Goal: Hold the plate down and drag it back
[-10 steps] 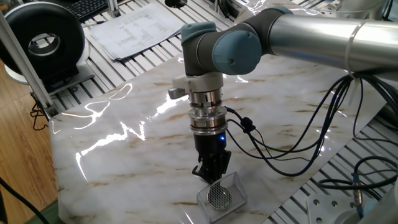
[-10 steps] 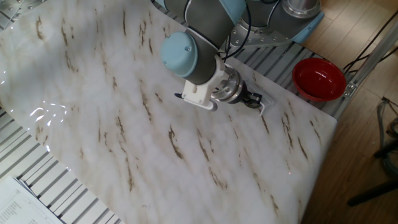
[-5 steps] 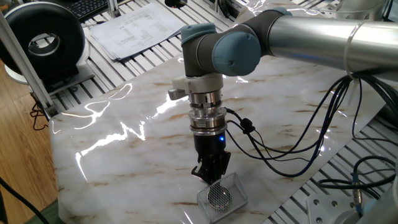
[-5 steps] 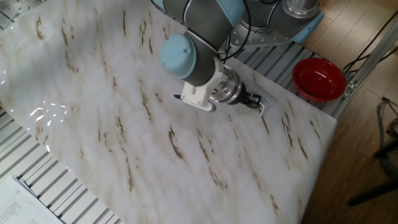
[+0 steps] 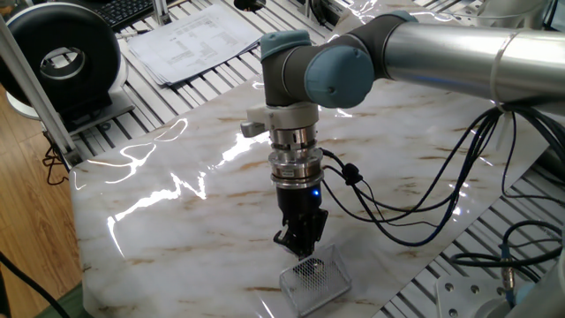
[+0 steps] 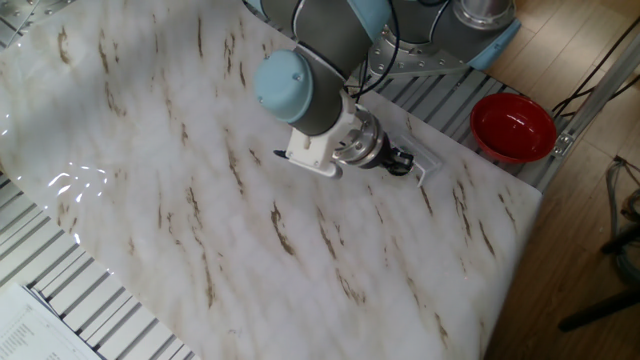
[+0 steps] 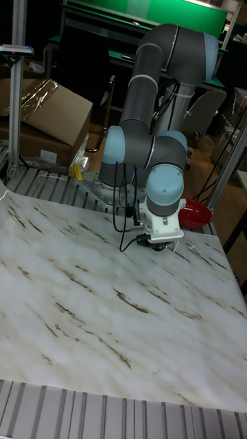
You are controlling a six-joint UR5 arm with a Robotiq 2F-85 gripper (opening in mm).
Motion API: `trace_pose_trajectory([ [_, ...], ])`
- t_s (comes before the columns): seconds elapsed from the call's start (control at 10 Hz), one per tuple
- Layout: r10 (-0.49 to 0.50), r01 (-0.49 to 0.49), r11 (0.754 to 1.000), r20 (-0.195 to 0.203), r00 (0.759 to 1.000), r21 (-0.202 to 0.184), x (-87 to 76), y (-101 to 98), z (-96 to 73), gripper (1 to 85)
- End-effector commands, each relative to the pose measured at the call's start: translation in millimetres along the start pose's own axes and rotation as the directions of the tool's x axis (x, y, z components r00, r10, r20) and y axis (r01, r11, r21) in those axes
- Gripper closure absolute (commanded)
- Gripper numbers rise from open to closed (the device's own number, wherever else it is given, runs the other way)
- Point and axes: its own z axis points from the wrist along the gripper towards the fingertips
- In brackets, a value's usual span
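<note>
The plate (image 5: 310, 273), a small round metal disc, lies in a clear plastic tray (image 5: 339, 265) at the near corner of the marble table. My gripper (image 5: 300, 248) points down at a slant with its fingers together, their tips at the plate's far rim. Whether the tips touch the rim I cannot tell. In the other fixed view the gripper (image 6: 404, 162) sits at the tray (image 6: 427, 166) near the table edge, and the plate is hidden there. In the tall fixed view the wrist hides both the gripper and the plate.
A red bowl (image 6: 513, 126) stands just off the table corner beyond the tray. Black cables (image 5: 415, 208) loop from the wrist over the marble table (image 5: 177, 212). Papers (image 5: 190, 40) and a black round device (image 5: 62, 62) lie past the far side.
The wrist has shifted a few pixels, right in one fixed view and up-left in the other. The plate has moved toward the tray's far edge; the tray stays where it was.
</note>
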Motion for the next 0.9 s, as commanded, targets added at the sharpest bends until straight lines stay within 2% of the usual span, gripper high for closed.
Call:
trace_pose_trajectory([
  [0.0, 0.043, -0.047, 0.997, 0.054, 0.998, 0.068, -11.0, 2.8, -20.7, 84.3],
  [0.2, 0.052, -0.056, 0.996, 0.054, 0.997, 0.073, -14.3, 16.6, -32.6, 84.3],
  [0.5, 0.034, -0.037, 0.995, 0.039, 0.999, 0.088, -15.3, 4.5, -54.6, 84.3],
  [0.7, 0.043, -0.043, 0.998, -0.001, 0.999, 0.041, -3.1, 12.6, -52.9, 84.3],
  [0.8, 0.035, -0.035, 0.999, 0.002, 0.999, 0.032, -4.2, 12.1, -46.2, 84.3],
])
